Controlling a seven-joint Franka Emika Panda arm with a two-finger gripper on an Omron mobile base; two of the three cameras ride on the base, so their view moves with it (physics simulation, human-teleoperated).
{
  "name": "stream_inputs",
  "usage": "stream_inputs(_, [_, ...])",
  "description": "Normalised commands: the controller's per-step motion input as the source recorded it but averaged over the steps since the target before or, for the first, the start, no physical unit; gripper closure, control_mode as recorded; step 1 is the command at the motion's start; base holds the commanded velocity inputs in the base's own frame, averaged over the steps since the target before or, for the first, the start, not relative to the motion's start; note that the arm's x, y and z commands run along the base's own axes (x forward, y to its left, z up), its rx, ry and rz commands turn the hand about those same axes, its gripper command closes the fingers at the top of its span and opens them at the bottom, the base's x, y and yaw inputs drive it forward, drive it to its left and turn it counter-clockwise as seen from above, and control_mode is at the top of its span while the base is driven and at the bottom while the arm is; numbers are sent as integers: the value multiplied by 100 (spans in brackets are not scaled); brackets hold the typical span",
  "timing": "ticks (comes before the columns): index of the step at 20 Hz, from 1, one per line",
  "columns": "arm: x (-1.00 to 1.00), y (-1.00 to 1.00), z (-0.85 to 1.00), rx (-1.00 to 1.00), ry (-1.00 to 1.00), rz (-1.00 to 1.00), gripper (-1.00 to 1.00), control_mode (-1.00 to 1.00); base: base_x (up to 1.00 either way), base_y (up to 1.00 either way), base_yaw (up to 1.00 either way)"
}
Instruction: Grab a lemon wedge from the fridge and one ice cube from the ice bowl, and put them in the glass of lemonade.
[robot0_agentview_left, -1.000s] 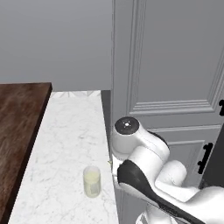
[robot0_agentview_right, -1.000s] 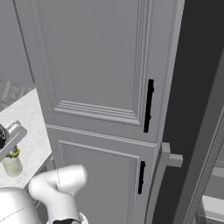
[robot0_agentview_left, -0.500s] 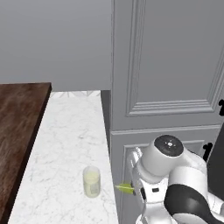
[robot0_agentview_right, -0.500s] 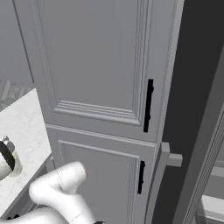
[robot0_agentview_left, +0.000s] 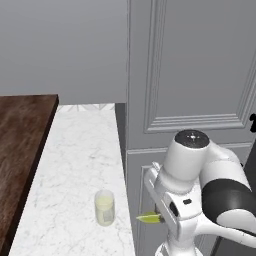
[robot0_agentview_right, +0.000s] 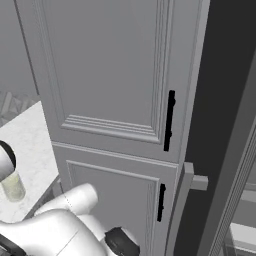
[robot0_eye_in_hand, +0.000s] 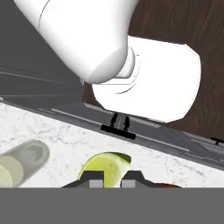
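My gripper clamped on lemon wedge, off counter edge by cabinet; glass of lemonade upright on marble nr front edge, left of wedge

Honestly, nothing readable anywhere here. No labels, brand marks, numbers or signs on anything, as far as I can make out.
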Motion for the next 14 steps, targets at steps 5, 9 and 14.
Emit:
stream_inputs(5, [100, -17, 1, -13, 0, 57, 100, -100, 0, 0, 0])
stream_inputs(9, [100, -46, -16, -10, -1, 67, 100, -100, 0, 0, 0])
stream_inputs(14, [91, -46, -31, -11, -5, 73, 100, -100, 0, 0, 0])
